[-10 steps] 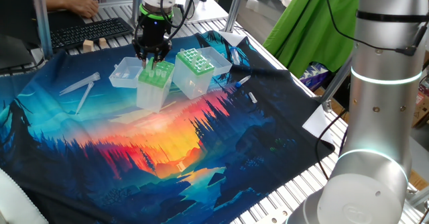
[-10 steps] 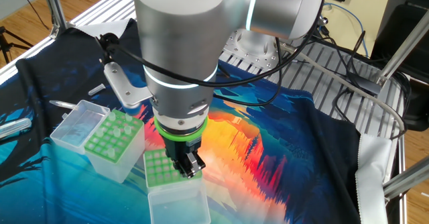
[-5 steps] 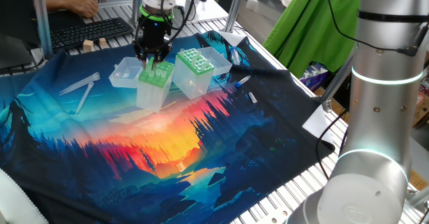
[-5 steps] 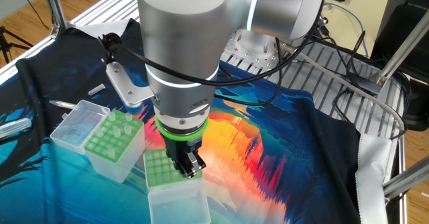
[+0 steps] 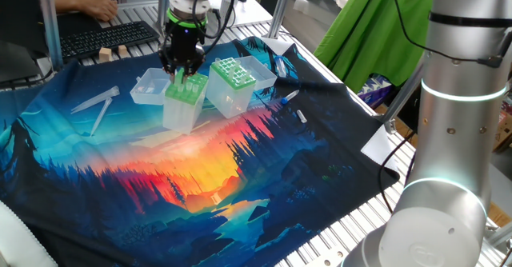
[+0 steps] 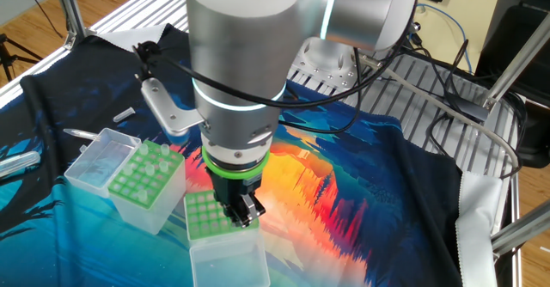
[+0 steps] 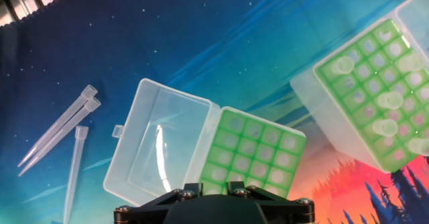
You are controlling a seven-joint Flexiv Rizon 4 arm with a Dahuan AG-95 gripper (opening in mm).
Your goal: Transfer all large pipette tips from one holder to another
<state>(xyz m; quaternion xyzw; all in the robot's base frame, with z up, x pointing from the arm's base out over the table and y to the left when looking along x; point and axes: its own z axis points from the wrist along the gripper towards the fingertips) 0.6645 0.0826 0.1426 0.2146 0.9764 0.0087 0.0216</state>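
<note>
My gripper point(image 5: 182, 69) hangs just above the plain light-green holder point(image 5: 186, 91), which also shows in the hand view point(image 7: 251, 153) with its wide holes looking empty. The fingers point(image 6: 245, 216) are nearly closed; I see no tip between them. The dotted darker-green holder point(image 5: 232, 72) stands beside it, at the right of the hand view point(image 7: 365, 83), with several clear pipette tips point(image 7: 385, 127) upright in it. Three more tips point(image 7: 57, 133) lie loose on the cloth, left of the plain holder's open lid point(image 7: 157, 147).
Both boxes have clear lids folded open point(image 6: 228, 261) point(image 6: 96, 160). Small pen-like objects point(image 5: 292, 99) lie on the printed cloth right of the boxes. A keyboard point(image 5: 112, 35), wooden blocks point(image 5: 112, 53) and a person's hand are at the back left.
The hand has stayed at the same height over the light-green holder. The boxes and loose tips have not moved.
</note>
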